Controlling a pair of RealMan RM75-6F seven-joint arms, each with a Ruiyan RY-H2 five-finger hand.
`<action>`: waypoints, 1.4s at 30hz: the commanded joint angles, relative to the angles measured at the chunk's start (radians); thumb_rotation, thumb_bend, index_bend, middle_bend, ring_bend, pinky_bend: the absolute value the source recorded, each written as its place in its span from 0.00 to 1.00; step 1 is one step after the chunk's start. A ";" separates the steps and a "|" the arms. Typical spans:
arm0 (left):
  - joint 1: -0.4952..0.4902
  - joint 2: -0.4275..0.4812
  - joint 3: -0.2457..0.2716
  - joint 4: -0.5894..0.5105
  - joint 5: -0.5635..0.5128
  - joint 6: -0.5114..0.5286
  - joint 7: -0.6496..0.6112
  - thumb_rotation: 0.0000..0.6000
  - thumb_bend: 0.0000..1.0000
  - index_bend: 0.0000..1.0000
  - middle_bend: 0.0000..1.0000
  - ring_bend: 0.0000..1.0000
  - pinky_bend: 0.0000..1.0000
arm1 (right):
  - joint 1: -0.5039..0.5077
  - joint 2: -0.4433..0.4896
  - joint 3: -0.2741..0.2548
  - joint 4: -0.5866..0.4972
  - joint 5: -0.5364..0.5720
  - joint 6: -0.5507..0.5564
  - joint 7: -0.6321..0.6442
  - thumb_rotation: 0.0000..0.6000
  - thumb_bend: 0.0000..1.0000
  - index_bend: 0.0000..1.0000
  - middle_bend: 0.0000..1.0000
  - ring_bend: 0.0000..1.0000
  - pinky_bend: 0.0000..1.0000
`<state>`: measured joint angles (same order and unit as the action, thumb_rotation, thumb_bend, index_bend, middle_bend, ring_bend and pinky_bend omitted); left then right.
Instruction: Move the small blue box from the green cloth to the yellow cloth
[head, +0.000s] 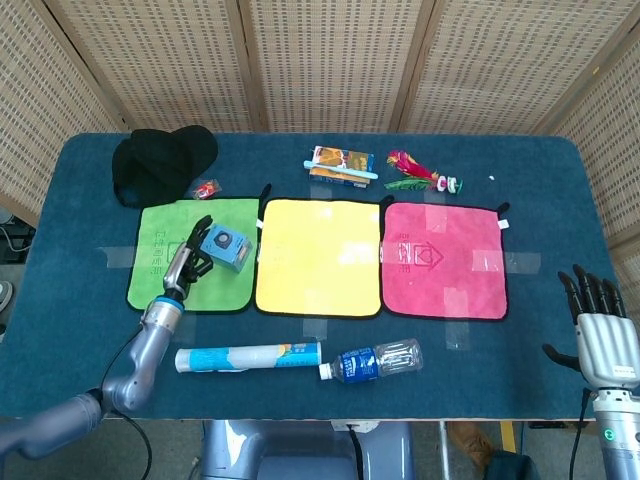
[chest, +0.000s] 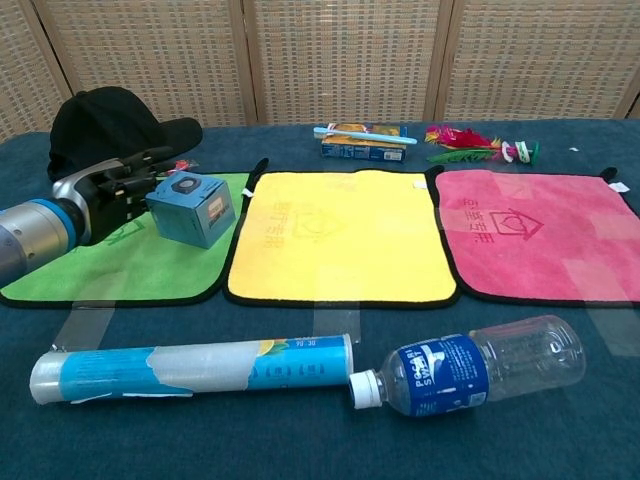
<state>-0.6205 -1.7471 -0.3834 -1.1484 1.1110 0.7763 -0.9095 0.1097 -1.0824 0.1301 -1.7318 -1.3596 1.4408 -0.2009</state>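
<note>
Box (head: 227, 246) first: the small blue box sits on the green cloth (head: 160, 270), near that cloth's right edge and close to the yellow cloth (head: 318, 257), not yet over the border. It is roughly a cube, so no long axis stands out. Its dark round mark faces upward, and in the chest view one vertical corner (chest: 191, 208) is turned toward the camera, so the box sits skewed to the cloth's edges.

The left hand (head: 193, 258) is against the box's left side, fingers (chest: 128, 186) reaching along it and touching it. They do not grip the box but only press against it. The left forearm runs from the hand toward the near edge of the bench (head: 80, 330), crossing the green cloth's front border.

The right hand (head: 597, 322) is far from the green cloth, past the pink cloth (head: 443, 258), near the bench's right front corner; its fingers are spread apart and hold nothing.

Behind the green cloth lies a black cap (head: 160, 160), with a small red item (head: 205, 188) beside it. In front of the green and yellow cloths a paper tube (head: 247, 356) and a plastic bottle (head: 372, 360) lie on their sides. Behind the yellow cloth is a toothbrush pack (head: 343, 164), and a feathered shuttlecock (head: 415, 172) lies behind the pink cloth.
</note>
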 joint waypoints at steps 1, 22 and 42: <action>-0.027 -0.026 -0.016 0.009 -0.021 -0.013 0.034 1.00 1.00 0.00 0.00 0.00 0.00 | 0.001 0.002 0.003 0.004 0.008 -0.004 0.008 1.00 0.00 0.00 0.00 0.00 0.00; -0.218 -0.173 -0.096 0.052 -0.152 -0.090 0.282 1.00 1.00 0.00 0.00 0.00 0.00 | 0.005 0.011 0.012 0.022 0.036 -0.016 0.045 1.00 0.00 0.00 0.00 0.00 0.00; -0.296 -0.116 -0.161 -0.057 -0.244 -0.101 0.440 1.00 1.00 0.00 0.00 0.00 0.00 | 0.003 0.017 0.016 0.027 0.054 -0.017 0.060 1.00 0.00 0.00 0.00 0.00 0.00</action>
<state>-0.9414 -1.9060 -0.5421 -1.1563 0.8447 0.6430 -0.4908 0.1127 -1.0656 0.1456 -1.7050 -1.3058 1.4239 -0.1409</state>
